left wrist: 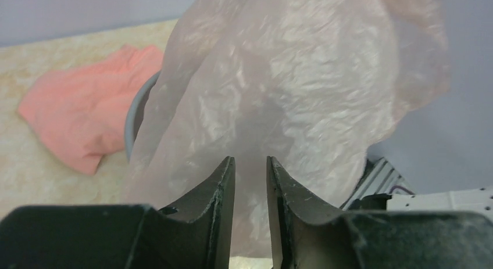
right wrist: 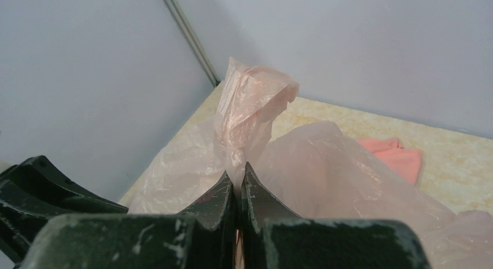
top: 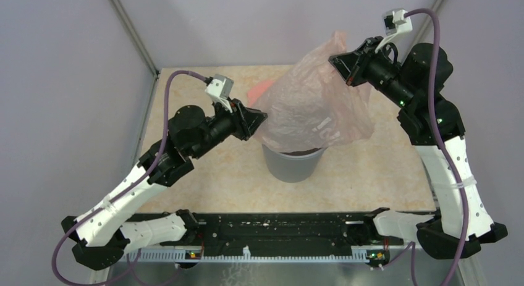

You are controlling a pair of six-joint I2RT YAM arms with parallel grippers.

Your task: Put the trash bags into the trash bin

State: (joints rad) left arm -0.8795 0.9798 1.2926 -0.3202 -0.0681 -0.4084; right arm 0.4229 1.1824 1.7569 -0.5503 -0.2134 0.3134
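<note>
Top external: we see the trash bag (top: 315,107) hanging ballooned over the trash bin (top: 290,167), its lower edge covering the bin's mouth. The bin stands mid-surface (top: 371,175). Right jaws pinch the bag's top corner, held high. Left jaws touch the film at the bag's left side. A salmon sheet (top: 262,86) lies behind the bag.
Left wrist: jaws slightly spread with a narrow gap, film right in front. We can't tell if any film sits between them.
Right wrist: jaws pressed together on a bunched tuft of film.
</note>
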